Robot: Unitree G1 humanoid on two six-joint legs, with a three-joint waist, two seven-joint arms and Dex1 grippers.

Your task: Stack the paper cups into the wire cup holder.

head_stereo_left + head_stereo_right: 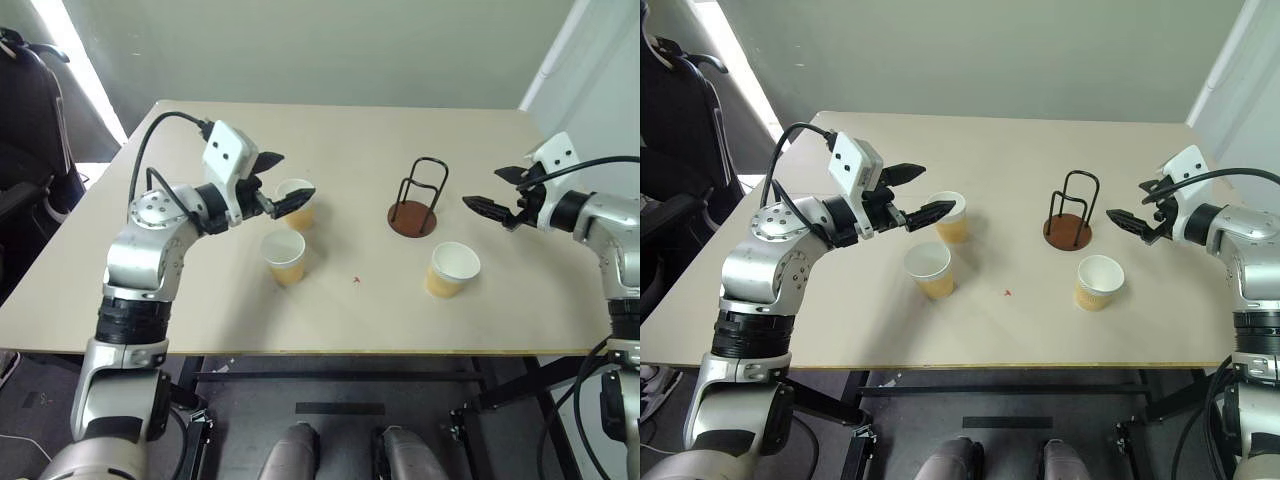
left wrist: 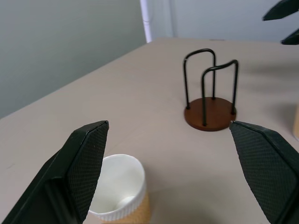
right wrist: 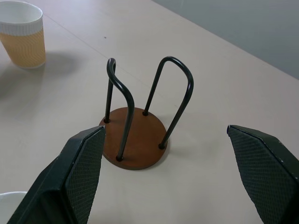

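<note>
A pale beige table [image 1: 340, 300] fills the scene, with a grey-green wall behind it and a black chair [image 1: 25, 120] at far left. The wire holder [image 1: 415, 205] stands upright right of centre, nothing in it. Two cups [image 1: 285, 255] sit left of centre, one [image 1: 297, 200] farther back, and a third [image 1: 452, 268] stands near right. The left gripper [image 1: 283, 180] is spread wide above the far cup. The right gripper [image 1: 495, 190] is wide too, right of the holder.
</note>
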